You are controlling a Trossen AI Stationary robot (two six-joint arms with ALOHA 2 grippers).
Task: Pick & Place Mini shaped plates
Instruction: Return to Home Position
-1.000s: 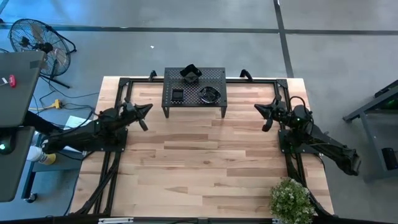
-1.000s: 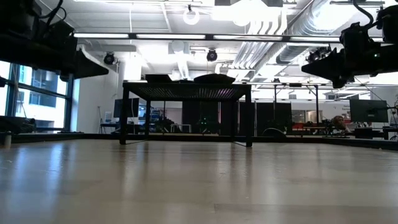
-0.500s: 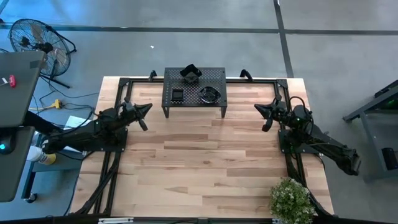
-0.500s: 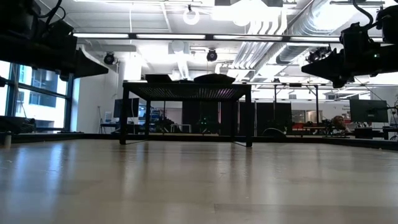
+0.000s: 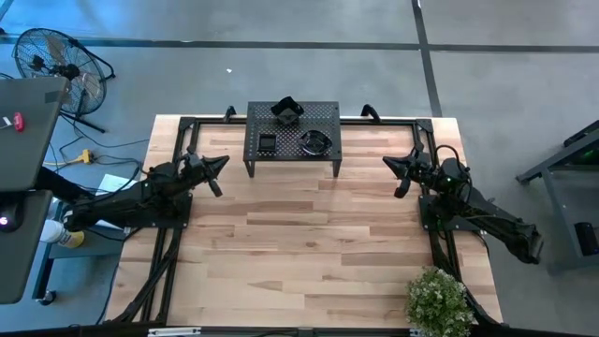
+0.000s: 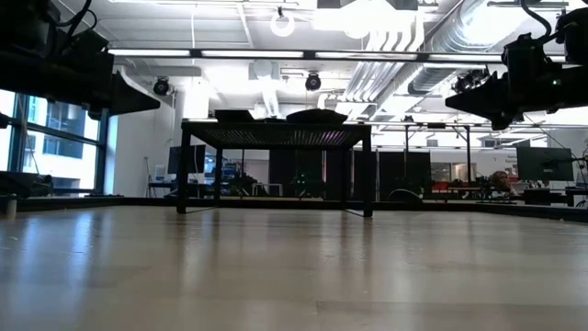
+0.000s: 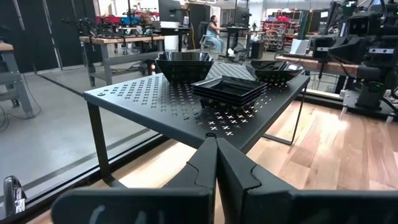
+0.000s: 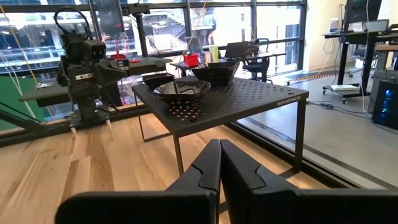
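Observation:
Three groups of glossy black mini plates rest on the perforated black rack (image 5: 292, 126) at the table's far edge: a stack of square bowls (image 5: 286, 109) (image 7: 183, 65), a stack of flat square dishes (image 5: 267, 142) (image 7: 229, 90), and wavy-rimmed round dishes (image 5: 314, 141) (image 8: 181, 91). My left gripper (image 5: 223, 162) (image 7: 216, 148) hovers shut, left of the rack, pointing at it. My right gripper (image 5: 387, 163) (image 8: 219, 149) hovers shut on the rack's right, also pointing at it. Neither holds anything.
The rack stands on legs (image 6: 186, 175) above the wooden tabletop (image 5: 299, 243). A potted green plant (image 5: 438, 301) sits at the table's near right corner. A dark frame rail (image 5: 393, 120) runs along the far edge. A fan (image 5: 51, 56) stands on the floor beyond the left side.

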